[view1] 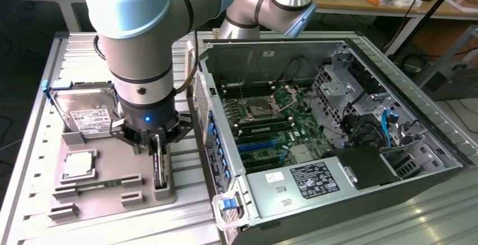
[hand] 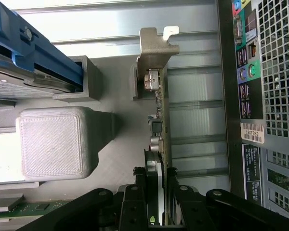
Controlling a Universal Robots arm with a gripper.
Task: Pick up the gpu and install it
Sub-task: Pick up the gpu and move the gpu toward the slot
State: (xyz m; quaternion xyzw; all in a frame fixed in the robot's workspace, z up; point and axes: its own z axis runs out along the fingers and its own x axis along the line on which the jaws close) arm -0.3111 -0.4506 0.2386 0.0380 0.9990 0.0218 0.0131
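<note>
Bracket of gpu: dull silver metal. Fixture block: matt grey plastic, finely ridged. Computer case: perforated metal.

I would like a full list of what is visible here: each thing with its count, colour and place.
gpu: one, dark with silver bracket, on edge in the tray, nearest the computer case.
hard drive: one, silver with white label, in the tray.
chip: one, square, silver-topped, in the tray, on the exterior view's left of the gpu.
tray: one, grey, on the table.
computer case: one, dark, open, on the exterior view's right.
motherboard: one, green, inside the case.
table: one, slatted metal.
arm: one, pale blue and silver, above the tray.
gripper: one, black, closed on the gpu.
</note>
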